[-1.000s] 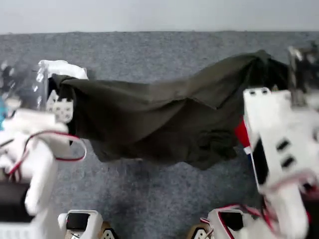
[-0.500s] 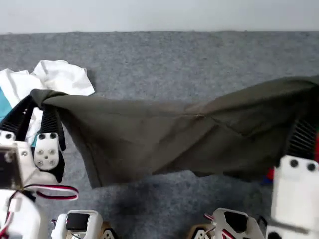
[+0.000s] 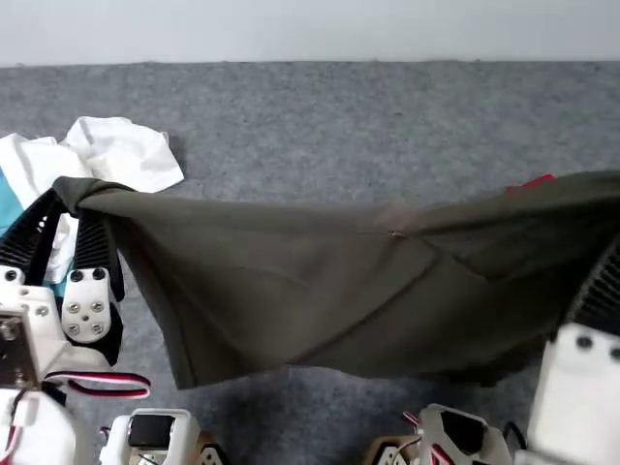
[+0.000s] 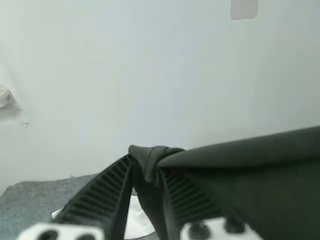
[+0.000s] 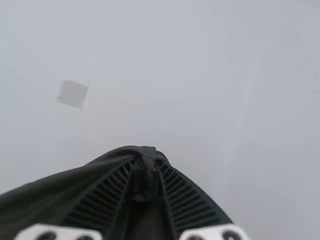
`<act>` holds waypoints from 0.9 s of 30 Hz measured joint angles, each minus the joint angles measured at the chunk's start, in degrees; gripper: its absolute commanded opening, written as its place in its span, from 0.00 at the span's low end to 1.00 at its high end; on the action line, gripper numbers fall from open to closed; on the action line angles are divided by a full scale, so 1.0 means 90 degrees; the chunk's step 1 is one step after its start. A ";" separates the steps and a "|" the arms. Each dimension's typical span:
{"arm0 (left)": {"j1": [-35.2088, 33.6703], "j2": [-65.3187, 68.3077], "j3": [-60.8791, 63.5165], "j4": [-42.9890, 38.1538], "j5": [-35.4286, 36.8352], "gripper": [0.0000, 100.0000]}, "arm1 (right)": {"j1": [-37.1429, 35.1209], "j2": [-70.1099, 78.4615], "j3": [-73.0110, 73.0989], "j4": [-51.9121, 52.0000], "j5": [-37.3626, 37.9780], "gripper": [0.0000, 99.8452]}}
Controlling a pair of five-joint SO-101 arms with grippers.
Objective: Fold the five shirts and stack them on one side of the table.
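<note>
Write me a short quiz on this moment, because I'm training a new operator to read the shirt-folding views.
1. How many grippers hold the dark olive-green fabric shirt? A) none B) one C) two
2. True or false: that shirt lies folded flat on the grey carpeted table.
3. What lies crumpled on the table next to the left gripper?
Key: 1 C, the fingers of the left gripper and the right gripper are shut on its ends. 2 False, it hangs stretched between them. 3 A white fabric shirt.
</note>
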State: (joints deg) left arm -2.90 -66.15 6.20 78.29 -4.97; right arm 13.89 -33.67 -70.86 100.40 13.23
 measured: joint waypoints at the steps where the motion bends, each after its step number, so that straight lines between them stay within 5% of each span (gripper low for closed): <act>1: 0.0000 0.0000 0.0107 -0.0010 0.0000 0.01 | 0.0000 0.0010 0.0254 -0.0020 0.0000 0.01; 7: 0.0000 0.0283 0.1162 -0.0625 0.0000 0.01 | -0.0147 0.0479 0.2159 -0.0567 0.0000 0.01; 15: 0.0000 0.1534 0.2559 -0.2842 0.0000 0.01 | -0.1162 0.2032 0.3819 -0.1895 0.0000 0.01; 22: -0.0469 0.3702 0.2481 -0.4943 0.0000 0.01 | -0.1338 0.4190 0.3927 -0.3927 0.0000 0.01; 27: -0.0625 0.5763 0.1319 -0.5314 0.0000 0.01 | -0.1485 0.5314 0.3917 -0.5206 0.0000 0.01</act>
State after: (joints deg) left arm -8.53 -14.29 18.07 30.46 -4.97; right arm 0.53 14.15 -35.60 53.54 13.23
